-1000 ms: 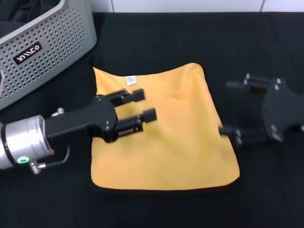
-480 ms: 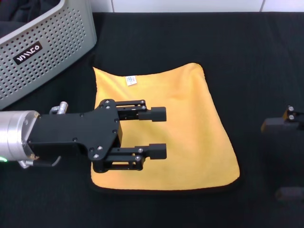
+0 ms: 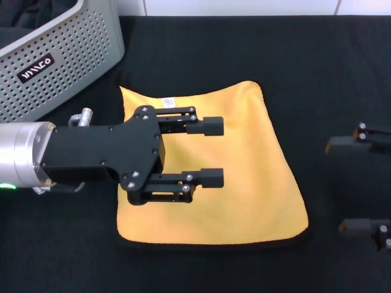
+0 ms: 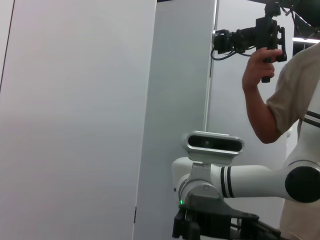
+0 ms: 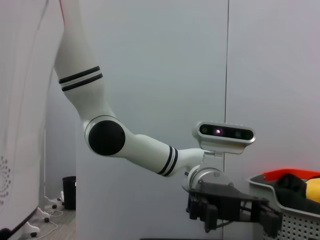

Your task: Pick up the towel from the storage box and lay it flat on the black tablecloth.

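Towel (image 3: 244, 152) lies spread nearly flat on the black tablecloth (image 3: 201, 55), out of the box (image 3: 67, 55), which stands at the far left corner of the head view with its black label facing the camera. The cloth's white tag sits near its far edge, and a thin dark trim shows along the near edge. Its far right corner bulges out a little; the near edge runs almost straight.

The left gripper (image 3: 214, 151) reaches in from the left above the towel's left half, its two fingers (image 3: 204, 126) spread wide apart and pointing to the right, with nothing between them. Whether the fingers touch the cloth cannot be told. The right gripper (image 3: 351, 186) shows only at the right edge, over bare tablecloth clear of the towel; its two fingertips stand well apart, holding nothing.

The tablecloth covers the whole work surface in view, plain and matte; a strip of pale wall or floor shows beyond its far edge. Dark fabric lies inside the box.

Both wrist views look out into the room: flat pale grey wall panels, the robot's white arm and camera head, and, in the left wrist view, a person (image 4: 295, 90) in a beige shirt holding up a black camera rig (image 4: 250, 37). The right wrist view catches the box (image 5: 290, 207) with dark, red and yellow items in it.
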Available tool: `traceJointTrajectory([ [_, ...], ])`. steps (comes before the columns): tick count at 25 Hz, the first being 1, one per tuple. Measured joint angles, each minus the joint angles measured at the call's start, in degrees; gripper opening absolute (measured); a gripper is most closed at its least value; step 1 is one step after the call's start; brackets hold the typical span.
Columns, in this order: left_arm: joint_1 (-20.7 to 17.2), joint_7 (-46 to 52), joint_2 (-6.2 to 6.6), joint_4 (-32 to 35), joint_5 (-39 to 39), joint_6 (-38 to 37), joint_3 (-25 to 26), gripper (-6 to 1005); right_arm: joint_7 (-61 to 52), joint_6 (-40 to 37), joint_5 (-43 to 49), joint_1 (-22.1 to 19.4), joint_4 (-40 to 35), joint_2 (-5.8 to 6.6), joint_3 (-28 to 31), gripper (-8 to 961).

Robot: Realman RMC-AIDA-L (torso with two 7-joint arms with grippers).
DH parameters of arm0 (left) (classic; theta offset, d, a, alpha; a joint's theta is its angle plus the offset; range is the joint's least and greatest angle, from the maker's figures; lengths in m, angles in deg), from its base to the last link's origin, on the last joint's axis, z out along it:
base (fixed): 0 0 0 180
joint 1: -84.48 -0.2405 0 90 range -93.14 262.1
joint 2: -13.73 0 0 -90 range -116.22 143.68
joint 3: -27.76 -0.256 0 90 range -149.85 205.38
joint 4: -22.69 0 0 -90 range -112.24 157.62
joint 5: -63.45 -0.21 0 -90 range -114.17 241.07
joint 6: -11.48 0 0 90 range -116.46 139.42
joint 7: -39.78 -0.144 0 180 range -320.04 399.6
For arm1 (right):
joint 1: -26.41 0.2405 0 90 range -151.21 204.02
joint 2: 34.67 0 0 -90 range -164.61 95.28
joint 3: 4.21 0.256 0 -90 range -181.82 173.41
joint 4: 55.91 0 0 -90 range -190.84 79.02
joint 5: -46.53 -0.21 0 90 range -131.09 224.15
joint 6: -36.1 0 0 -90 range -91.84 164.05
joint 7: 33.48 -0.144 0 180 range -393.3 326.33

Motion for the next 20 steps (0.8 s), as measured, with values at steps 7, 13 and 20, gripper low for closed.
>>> traceJointTrajectory([
  [7,-0.20,-1.21,-0.14,0.07,1.45,0.08,0.06,663,0.99,0.74,0.18,1.67,1.72,0.09,0.59,875],
  [13,-0.81,-1.27,-0.19,0.08,2.34,0.07,0.08,663,1.37,0.84,0.19,1.91,1.74,0.08,0.64,875],
  [20,-1.41,-1.26,-0.38,0.16,2.18,-0.11,-0.15,663,1.37,0.79,-0.09,1.54,2.68,0.00,0.17,875],
])
